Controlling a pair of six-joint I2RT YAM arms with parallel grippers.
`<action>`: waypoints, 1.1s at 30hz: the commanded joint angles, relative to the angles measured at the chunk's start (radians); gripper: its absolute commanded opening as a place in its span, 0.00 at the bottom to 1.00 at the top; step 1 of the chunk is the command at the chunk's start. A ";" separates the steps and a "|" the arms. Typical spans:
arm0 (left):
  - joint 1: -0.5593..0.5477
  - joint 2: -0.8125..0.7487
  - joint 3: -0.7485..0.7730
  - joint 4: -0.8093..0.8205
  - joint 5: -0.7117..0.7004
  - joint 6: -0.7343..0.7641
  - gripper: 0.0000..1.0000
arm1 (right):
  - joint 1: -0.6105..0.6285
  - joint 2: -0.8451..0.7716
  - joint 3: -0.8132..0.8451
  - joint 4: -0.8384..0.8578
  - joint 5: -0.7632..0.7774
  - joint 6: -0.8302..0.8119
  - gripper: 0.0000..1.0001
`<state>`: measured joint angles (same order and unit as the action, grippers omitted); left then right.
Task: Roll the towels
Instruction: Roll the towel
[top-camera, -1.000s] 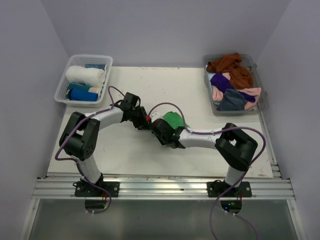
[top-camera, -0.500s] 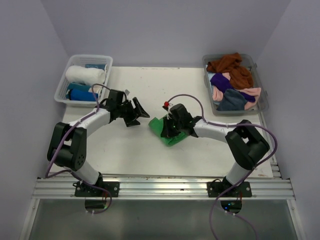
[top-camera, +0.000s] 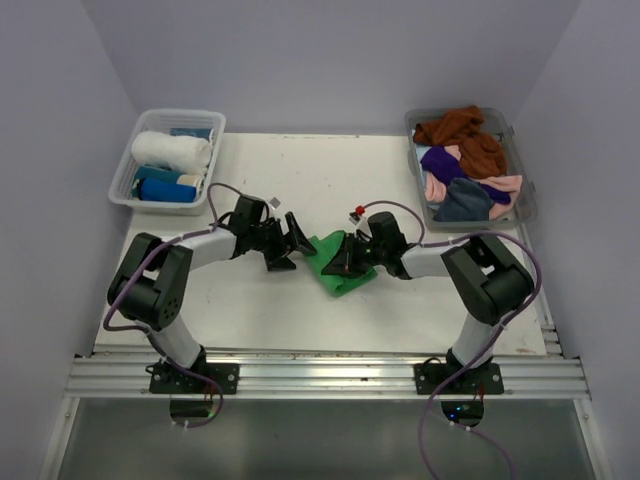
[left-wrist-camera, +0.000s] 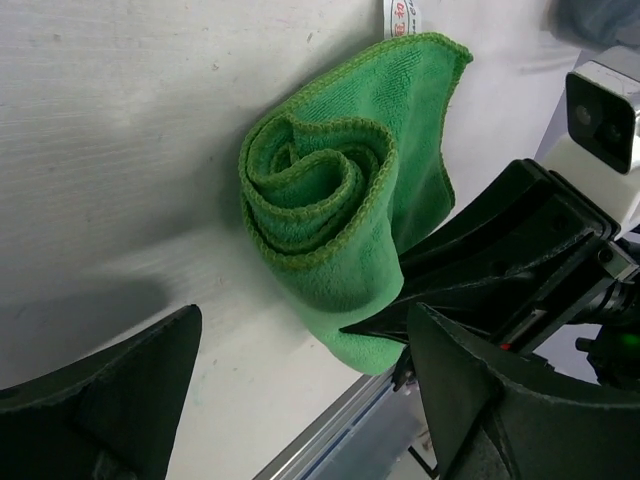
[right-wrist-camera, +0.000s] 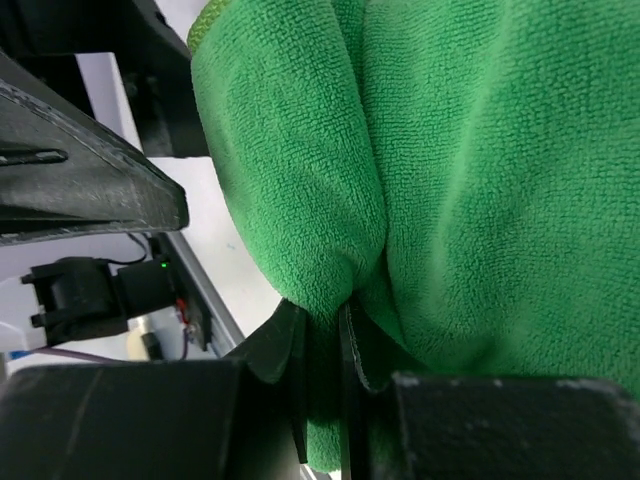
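Note:
A bright green towel (top-camera: 335, 268) lies partly rolled on the table centre; its spiral end (left-wrist-camera: 315, 195) faces my left wrist camera, with a loose flap behind it. My left gripper (top-camera: 297, 246) is open just left of the roll, its fingers (left-wrist-camera: 110, 400) spread wide to either side and not touching the cloth. My right gripper (top-camera: 346, 262) is shut on a fold of the green towel (right-wrist-camera: 460, 150), the cloth pinched between both pads (right-wrist-camera: 322, 360). More towels, rust-brown (top-camera: 462, 128), purple (top-camera: 440, 162), pink and slate grey, are heaped in the tub.
A clear plastic tub (top-camera: 528, 205) stands at the back right. A white basket (top-camera: 122, 188) at the back left holds a rolled white towel (top-camera: 172, 150) and a rolled blue one (top-camera: 165, 190). The table's metal front rail (top-camera: 320, 375) runs by the arm bases.
My left gripper opened, drew back left, then came in again beside the roll. The right gripper carried the towel slightly toward the front.

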<state>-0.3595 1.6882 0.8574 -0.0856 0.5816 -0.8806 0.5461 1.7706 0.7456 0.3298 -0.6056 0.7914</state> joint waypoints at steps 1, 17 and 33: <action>-0.016 0.028 -0.004 0.128 0.030 -0.047 0.87 | -0.003 0.056 -0.049 0.066 -0.080 0.088 0.00; -0.059 0.171 0.084 0.097 0.017 -0.100 0.49 | -0.018 -0.014 -0.062 -0.076 0.010 0.022 0.13; -0.059 0.165 0.077 -0.022 -0.042 -0.110 0.44 | 0.288 -0.284 0.282 -0.721 0.674 -0.527 0.73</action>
<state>-0.4206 1.8492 0.9394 -0.0536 0.5896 -0.9890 0.7490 1.4902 0.9607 -0.2802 -0.1303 0.4007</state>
